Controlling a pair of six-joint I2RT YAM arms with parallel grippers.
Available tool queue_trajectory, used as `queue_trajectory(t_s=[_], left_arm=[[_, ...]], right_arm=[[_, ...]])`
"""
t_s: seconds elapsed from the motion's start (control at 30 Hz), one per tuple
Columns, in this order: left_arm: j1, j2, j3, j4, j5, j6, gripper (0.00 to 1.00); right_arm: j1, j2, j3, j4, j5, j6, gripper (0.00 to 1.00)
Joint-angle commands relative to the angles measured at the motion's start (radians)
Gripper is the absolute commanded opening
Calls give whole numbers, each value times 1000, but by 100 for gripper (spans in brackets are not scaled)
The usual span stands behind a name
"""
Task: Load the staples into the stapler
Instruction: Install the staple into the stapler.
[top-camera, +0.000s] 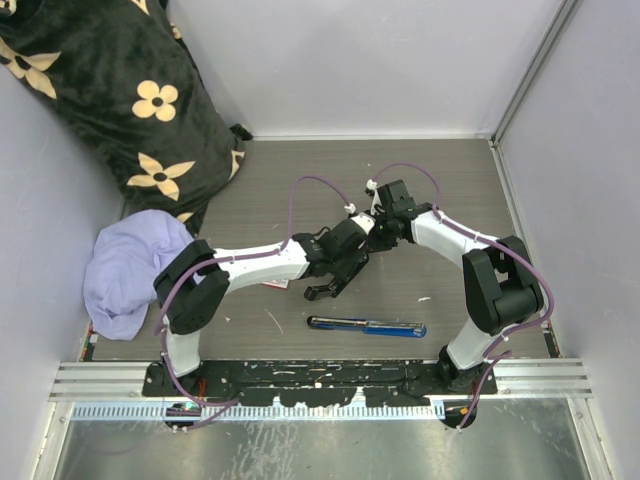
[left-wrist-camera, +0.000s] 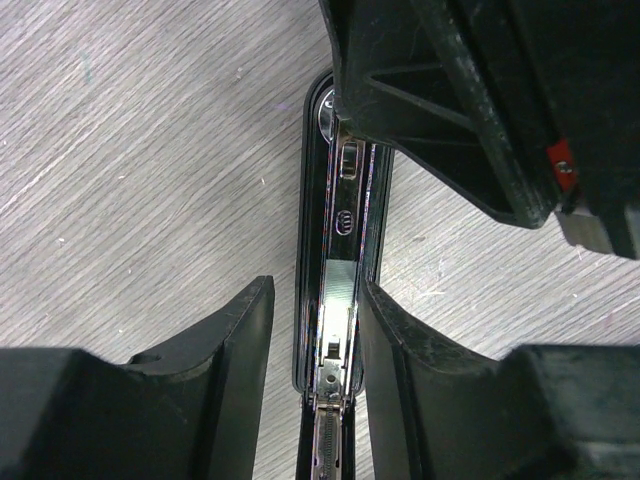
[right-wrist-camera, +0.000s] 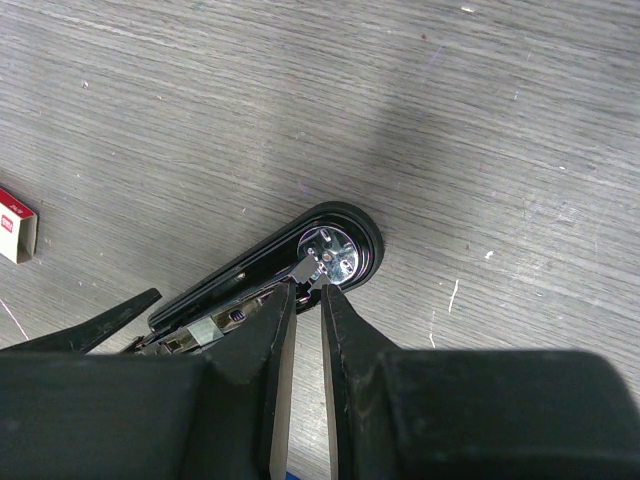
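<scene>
The right fingers (right-wrist-camera: 350, 345) are set narrow and look to be pinching the thin metal nose of the stapler (right-wrist-camera: 345, 222), right over its round silver anvil. The left fingers (left-wrist-camera: 225, 345) stand partway apart, one on each side of the stapler's open channel, holding nothing. One is clear of the body and the other is just beside it.

The stapler lies flat on the tabletop (right-wrist-camera: 450, 110) with a strip of staples lying in its loading channel. The staples box (right-wrist-camera: 14, 226) sits on the tabletop well apart from the stapler, close by the left forearm. A blue stapler (top-camera: 366, 326) lies nearer the arm bases.

What worries me is that the right pinch is on a thin, slick piece, so a nudge from the left fingers could twist the stapler out of it. The box is small and flat, which makes it awkward to lift off the wood. If it is squeezed or tipped, the strips could break or spill. A low swing of either arm might also sweep the blue stapler away.
</scene>
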Motion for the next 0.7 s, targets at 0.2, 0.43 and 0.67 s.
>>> queue_trajectory(t_s=[0.2, 0.43, 0.67], left_arm=[[8, -143, -36, 73, 9, 1, 42], [12, -335, -76, 82, -19, 19, 53], [110, -486, -130, -15, 44, 8, 49]], right_arm=[[-6, 40, -41, -110, 73, -53, 20], [-5, 37, -39, -112, 75, -53, 20], [-6, 38, -37, -113, 72, -56, 20]])
